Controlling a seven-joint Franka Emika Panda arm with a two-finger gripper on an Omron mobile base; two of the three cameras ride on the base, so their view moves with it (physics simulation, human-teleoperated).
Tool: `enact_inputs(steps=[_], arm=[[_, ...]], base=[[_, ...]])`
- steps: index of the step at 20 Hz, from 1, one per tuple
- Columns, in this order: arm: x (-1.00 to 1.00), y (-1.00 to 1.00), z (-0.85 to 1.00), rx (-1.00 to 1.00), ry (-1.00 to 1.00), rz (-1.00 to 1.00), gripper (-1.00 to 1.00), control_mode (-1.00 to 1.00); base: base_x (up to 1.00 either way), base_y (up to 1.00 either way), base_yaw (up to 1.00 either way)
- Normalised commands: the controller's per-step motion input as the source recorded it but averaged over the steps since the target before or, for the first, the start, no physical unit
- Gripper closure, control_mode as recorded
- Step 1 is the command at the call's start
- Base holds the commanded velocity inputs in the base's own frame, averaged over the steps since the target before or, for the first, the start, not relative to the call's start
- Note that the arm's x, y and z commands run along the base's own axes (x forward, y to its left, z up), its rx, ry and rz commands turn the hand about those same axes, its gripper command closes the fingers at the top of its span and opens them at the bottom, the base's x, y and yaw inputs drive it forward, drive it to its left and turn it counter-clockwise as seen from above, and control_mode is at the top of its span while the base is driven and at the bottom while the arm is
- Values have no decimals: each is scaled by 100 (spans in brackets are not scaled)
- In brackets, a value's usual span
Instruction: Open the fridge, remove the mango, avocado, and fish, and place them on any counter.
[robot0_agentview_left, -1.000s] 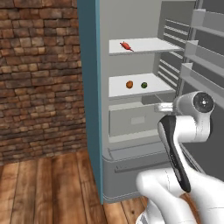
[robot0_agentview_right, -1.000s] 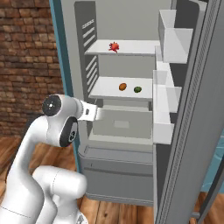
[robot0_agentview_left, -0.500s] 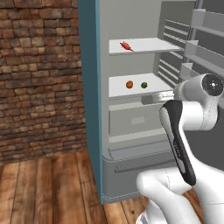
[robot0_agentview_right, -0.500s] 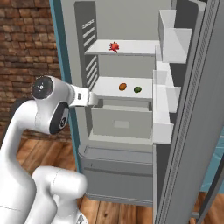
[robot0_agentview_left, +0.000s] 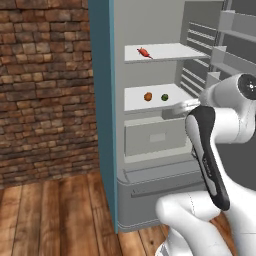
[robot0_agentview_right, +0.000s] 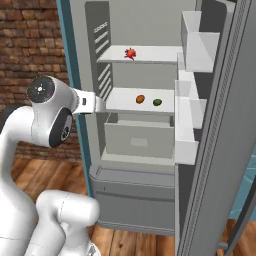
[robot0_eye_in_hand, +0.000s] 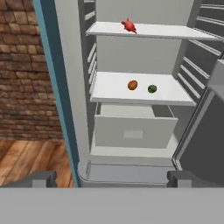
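Note:
The fridge (robot0_agentview_left: 101, 110) (robot0_agentview_right: 150, 22) (robot0_eye_in_hand: 72, 87) stands open. On its middle white shelf lie the orange-brown mango (robot0_agentview_left: 148, 96) (robot0_agentview_right: 140, 99) (robot0_eye_in_hand: 132, 85) and, just to its right, the green avocado (robot0_agentview_left: 164, 97) (robot0_agentview_right: 157, 102) (robot0_eye_in_hand: 152, 89). The red fish (robot0_agentview_left: 144, 52) (robot0_agentview_right: 130, 53) (robot0_eye_in_hand: 129, 26) lies on the shelf above. My gripper (robot0_agentview_left: 170, 111) (robot0_agentview_right: 101, 105) (robot0_eye_in_hand: 112, 178) is open and empty, held in front of the fridge at about middle-shelf height, short of the fruit. The counter is out of view.
The open fridge door (robot0_agentview_right: 215, 150) with its white bins (robot0_agentview_right: 189, 125) stands at the right, close to the arm. A grey drawer (robot0_eye_in_hand: 133, 130) sits under the middle shelf. A brick wall (robot0_agentview_left: 45, 90) and wooden floor (robot0_agentview_left: 55, 210) lie to the left.
The arm has raised the hand from drawer height up to the middle shelf's level. The gripper stayed open. The food has not moved.

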Motion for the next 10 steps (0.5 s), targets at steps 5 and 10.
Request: enact_inputs(steps=[5,10], arm=[[-30,15,25,0,0,-1,-100,-100],[0,0,0,0,0,0,-100,100]], base=[[0,0,0],[-3,0,-1]])
